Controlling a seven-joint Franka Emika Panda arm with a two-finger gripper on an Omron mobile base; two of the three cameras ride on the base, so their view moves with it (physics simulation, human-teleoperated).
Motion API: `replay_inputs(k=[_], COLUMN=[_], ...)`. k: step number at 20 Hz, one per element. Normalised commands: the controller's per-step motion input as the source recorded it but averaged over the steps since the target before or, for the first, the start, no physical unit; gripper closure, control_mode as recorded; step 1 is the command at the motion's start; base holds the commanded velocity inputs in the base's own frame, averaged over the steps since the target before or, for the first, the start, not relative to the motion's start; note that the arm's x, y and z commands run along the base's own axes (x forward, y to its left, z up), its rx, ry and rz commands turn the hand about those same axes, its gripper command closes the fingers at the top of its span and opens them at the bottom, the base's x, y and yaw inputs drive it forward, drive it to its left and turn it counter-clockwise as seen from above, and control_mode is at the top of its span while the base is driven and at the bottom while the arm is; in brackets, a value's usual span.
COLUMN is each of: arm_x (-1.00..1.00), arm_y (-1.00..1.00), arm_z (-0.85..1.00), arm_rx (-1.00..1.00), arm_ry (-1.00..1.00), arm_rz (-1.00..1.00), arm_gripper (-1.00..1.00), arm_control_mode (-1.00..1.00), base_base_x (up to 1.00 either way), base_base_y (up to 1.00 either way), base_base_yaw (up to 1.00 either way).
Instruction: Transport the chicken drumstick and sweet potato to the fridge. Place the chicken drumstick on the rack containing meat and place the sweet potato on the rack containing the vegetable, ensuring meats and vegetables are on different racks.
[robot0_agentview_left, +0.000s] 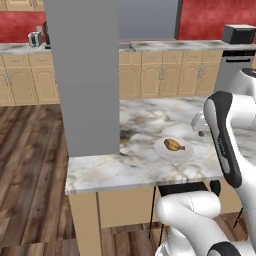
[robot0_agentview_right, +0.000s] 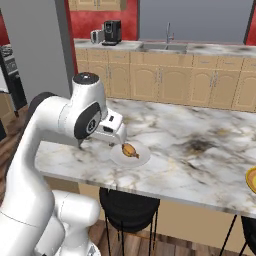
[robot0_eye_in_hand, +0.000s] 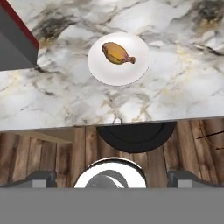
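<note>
Drumstick (robot0_eye_in_hand: 117, 53) on plate (robot0_eye_in_hand: 104, 72), stool (robot0_eye_in_hand: 135, 136) below

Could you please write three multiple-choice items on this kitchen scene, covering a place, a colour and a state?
1. Where does the chicken drumstick lie?
A. on the white plate
B. on the wooden floor
C. in the sink

2. What colour is the back wall above the cabinets?
A. blue
B. red
C. green

3. How is the gripper?
A. shut on the drumstick
B. shut on the plate
C. open, holding nothing

Answers:
1 A, the drumstick rests on the plate on the marble counter.
2 B, red shows in both base views.
3 C, the fingers stand apart and empty.
</note>
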Motion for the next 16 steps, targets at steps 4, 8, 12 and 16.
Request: replay_inputs(k=[4,8,12,16], arm_x=[0.96,0.97,0.86,0.95], arm_y=[-0.18,-0.09,-0.02,0.0], arm_z=[-0.83,-0.51,-0.44,-0.61], arm_rx=[0.0,0.01,-0.01,-0.04], arm_ry=[0.11,0.0,0.0,0.02], arm_rz=[0.11,0.13,0.1,0.07], arm_gripper=[-1.0,-1.0,-1.0,-1.0], arm_control_mode=[-1.0,-1.0,-1.0,-1.0], base_base_x=[0.0,0.0,0.0,0.0], base_base_y=[0.0,0.0,0.0,0.0], base_base_yaw=[0.0,0.0,0.0,0.0])
